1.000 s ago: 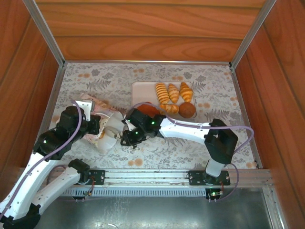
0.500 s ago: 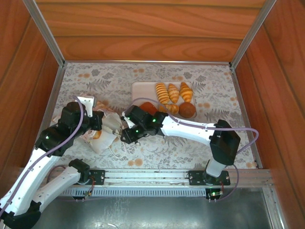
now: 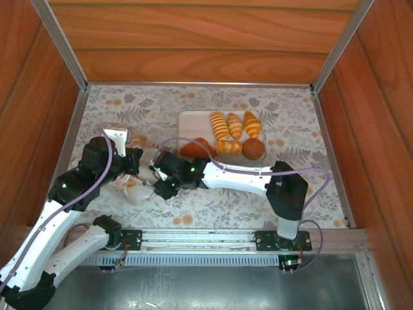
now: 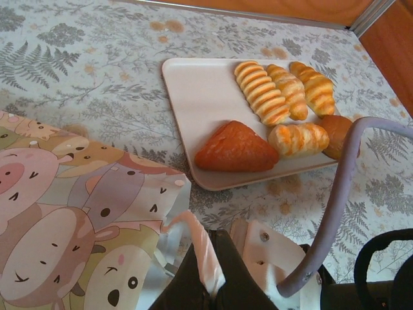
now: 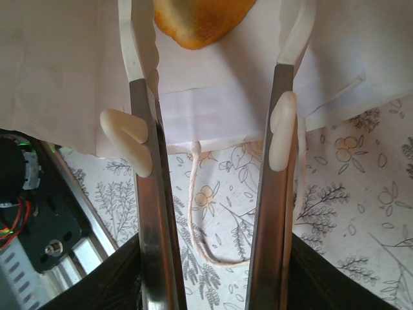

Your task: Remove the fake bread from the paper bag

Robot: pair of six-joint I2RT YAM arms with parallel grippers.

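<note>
Paper bag (image 3: 141,184) lies on the tabletop (image 3: 258,103) at left, its edge pinched in the clenched left end effector (image 4: 210,278). The right end effector (image 5: 216,29) is released at the bag's mouth, with a golden pastry (image 5: 201,18) just inside between its spread fingers. Six other pastries (image 3: 229,126) sit on the tray (image 3: 190,119).

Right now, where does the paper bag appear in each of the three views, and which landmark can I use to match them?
Top external: the paper bag lies crumpled, left of centre, near the front edge.
Left wrist: lower left corner, its cartoon-animal side showing.
Right wrist: white paper across the top, with an orange pastry against it.
Shared landmark: the fern-print table cover under the bag.
</note>
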